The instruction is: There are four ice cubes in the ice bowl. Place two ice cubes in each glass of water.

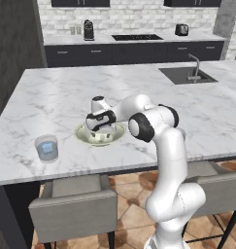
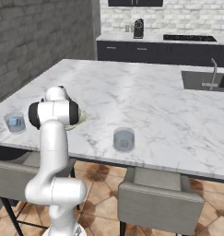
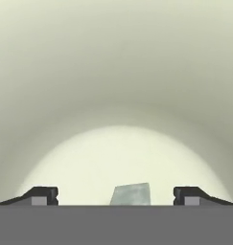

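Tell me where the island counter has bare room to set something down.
Bare marble runs from the bowl back to the sink, and between the two glasses along the front edge. It is crowded at the bowl, where the gripper straddles an ice cube.

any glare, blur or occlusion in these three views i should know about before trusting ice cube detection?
Left base view: evenly lit, no glare; the arm and claw cover most of the ice bowl.
Right base view: soft and low-resolution; the arm hides nearly all of the bowl.
Hand view: the pale bowl wall is featureless, brighter at the bottom; one ice cube sits between the open fingertips, cut off at the frame bottom.
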You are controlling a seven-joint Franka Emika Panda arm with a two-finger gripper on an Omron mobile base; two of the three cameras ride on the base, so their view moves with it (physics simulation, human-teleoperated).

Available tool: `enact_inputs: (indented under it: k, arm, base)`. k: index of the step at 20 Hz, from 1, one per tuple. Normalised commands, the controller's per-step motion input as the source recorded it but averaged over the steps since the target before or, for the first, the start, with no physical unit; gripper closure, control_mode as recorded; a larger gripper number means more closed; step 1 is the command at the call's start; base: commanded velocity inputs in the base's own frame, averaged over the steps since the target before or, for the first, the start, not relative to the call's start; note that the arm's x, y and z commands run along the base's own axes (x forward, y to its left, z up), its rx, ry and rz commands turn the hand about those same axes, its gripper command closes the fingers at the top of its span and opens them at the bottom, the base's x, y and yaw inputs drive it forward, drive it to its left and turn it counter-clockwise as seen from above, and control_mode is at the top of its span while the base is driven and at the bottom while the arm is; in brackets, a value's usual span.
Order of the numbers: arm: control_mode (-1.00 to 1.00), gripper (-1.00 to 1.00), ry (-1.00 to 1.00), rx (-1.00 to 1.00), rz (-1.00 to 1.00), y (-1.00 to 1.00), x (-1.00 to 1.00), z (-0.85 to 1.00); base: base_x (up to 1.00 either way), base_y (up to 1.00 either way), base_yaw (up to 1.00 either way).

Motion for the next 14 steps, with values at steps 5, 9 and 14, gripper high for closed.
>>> enact_inputs:
  k: [5, 9, 14]
  arm:
    - [-1.0, -1.0, 0.0, 0.0, -0.03, 0.0, -0.2, -0.63]
    - [-1.0, -1.0, 0.0, 0.0, -0.02, 0.0, 0.0, -0.67]
    - [-1.0, 1.0, 0.0, 0.0, -0.03, -0.03, -0.1, -0.89]
  base:
    - [0.0, 0.0, 0.0]
    - [0.0, 0.0, 0.0]
    - [0.0, 0.0, 0.0]
